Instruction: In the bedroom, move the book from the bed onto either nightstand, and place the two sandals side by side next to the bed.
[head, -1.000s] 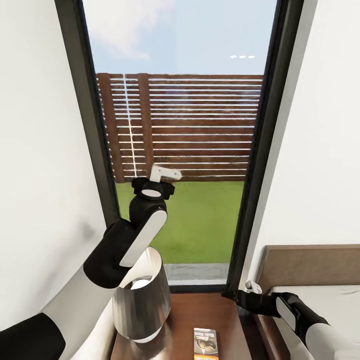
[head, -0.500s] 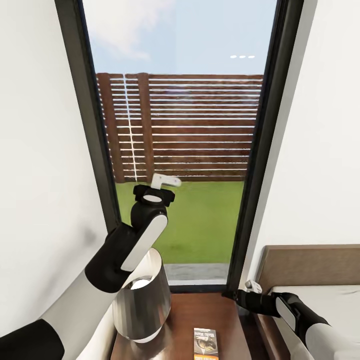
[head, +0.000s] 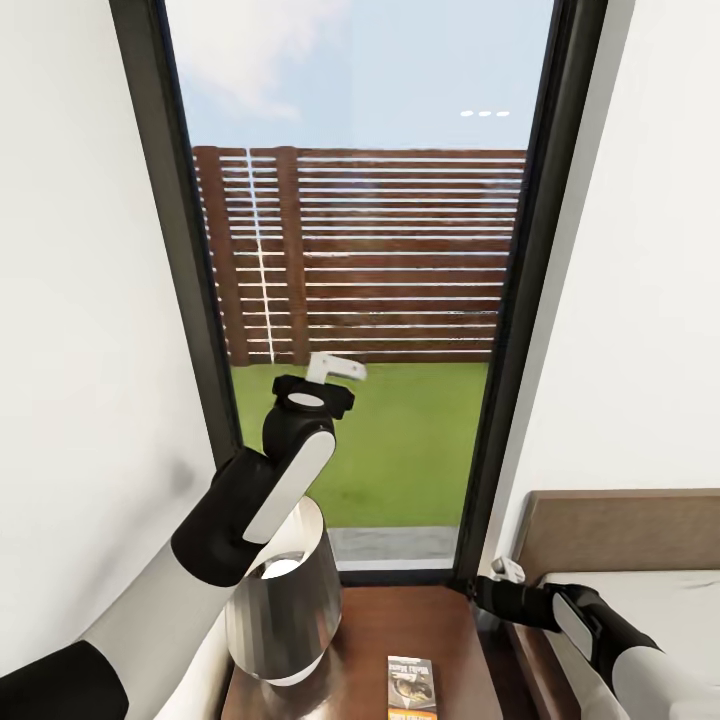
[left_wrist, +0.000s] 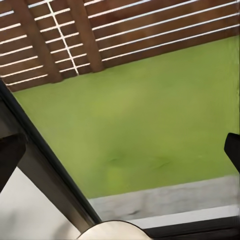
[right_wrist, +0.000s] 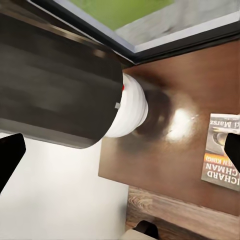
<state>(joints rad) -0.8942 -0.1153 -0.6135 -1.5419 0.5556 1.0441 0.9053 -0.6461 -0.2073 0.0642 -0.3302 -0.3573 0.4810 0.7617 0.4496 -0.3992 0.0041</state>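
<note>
Book (head: 412, 688): flat on the nightstand (head: 420, 625), bottom centre of the head frame, just right of a grey lamp (head: 283, 600). Bed (head: 640, 590): lower right, headboard against the wall. Left gripper (head: 335, 368): raised mid-frame before the window (head: 360, 300), fingers spread wide, empty. Right gripper (head: 505, 572): lower right, between nightstand and bed; fingers spread, holding nothing.
</note>
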